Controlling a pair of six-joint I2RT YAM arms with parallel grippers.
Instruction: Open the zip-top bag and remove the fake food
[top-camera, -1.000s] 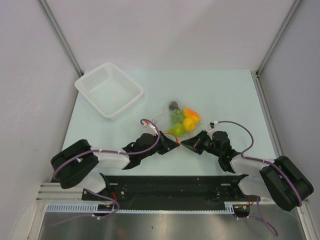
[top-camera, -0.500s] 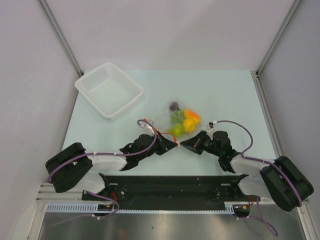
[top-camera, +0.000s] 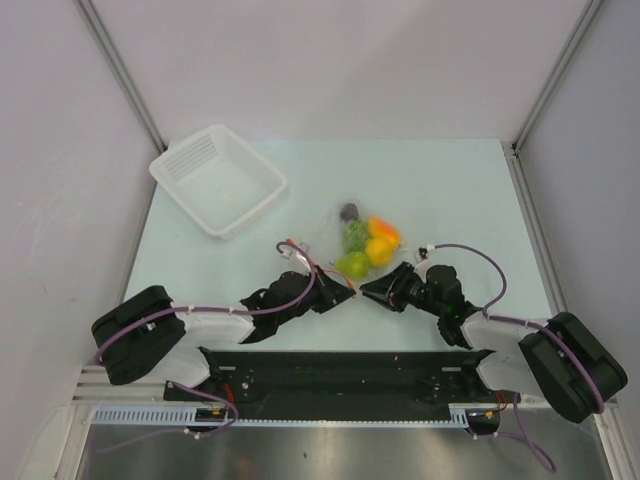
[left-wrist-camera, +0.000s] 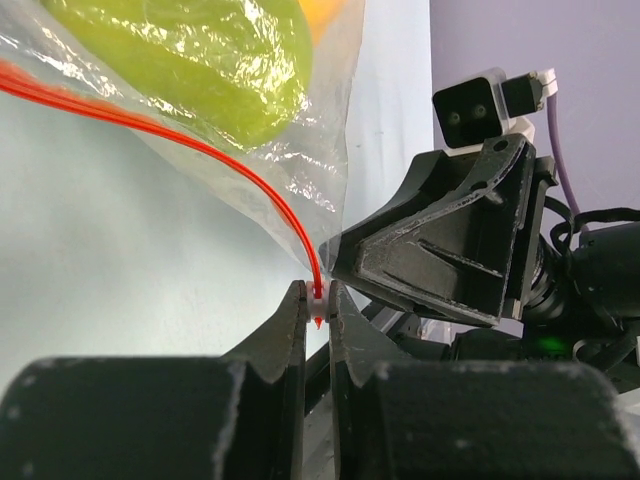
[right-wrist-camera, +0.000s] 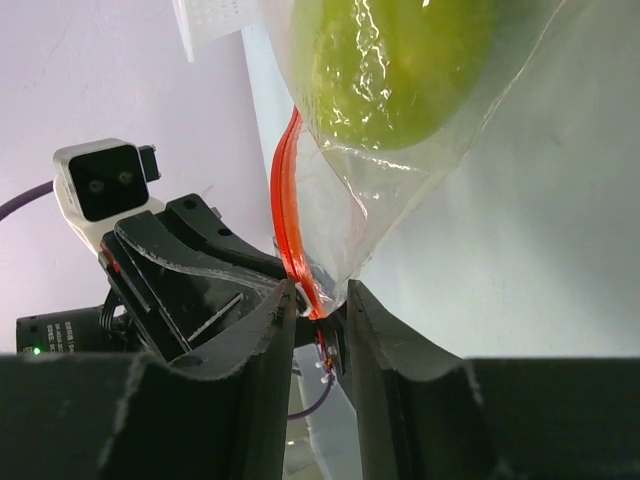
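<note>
From above, one small clear crinkly plastic zip-top bag (top-camera: 340, 225) lies on the pale table (top-camera: 450, 190), to the right of the one white slotted plastic basket (top-camera: 270, 185) and nearer the arms than it. The fake food inside it counts five pieces:
- a green pear (top-camera: 352, 264)
- a yellow-orange round fruit (top-camera: 378, 249)
- an orange piece (top-camera: 383, 229)
- a green bit (top-camera: 354, 234)
- a small dark round piece (top-camera: 349, 211)

Glare on the plastic blurs their outlines. The left gripper (top-camera: 350, 292) and the right gripper (top-camera: 366, 289) meet tip to tip at the bag corner farthest from the basket. How their jaws stand is too small to read here.

In the left wrist view, the left gripper (left-wrist-camera: 316, 300) has its two fingers pinched almost together on the end of the thin red-orange zip strip (left-wrist-camera: 200, 150). The right gripper (left-wrist-camera: 440, 250) is just behind. Only the pear (left-wrist-camera: 190, 50) shows clearly, cut off at the top edge.

In the right wrist view, the right gripper (right-wrist-camera: 318, 300) stands narrowly parted, with the strip (right-wrist-camera: 287, 190) and the bag corner running down into the gap. Whether the pads actually clamp the plastic cannot be told. The pear (right-wrist-camera: 400, 60) fills the top and is cropped, and the left gripper (right-wrist-camera: 190, 290) sits opposite.
</note>
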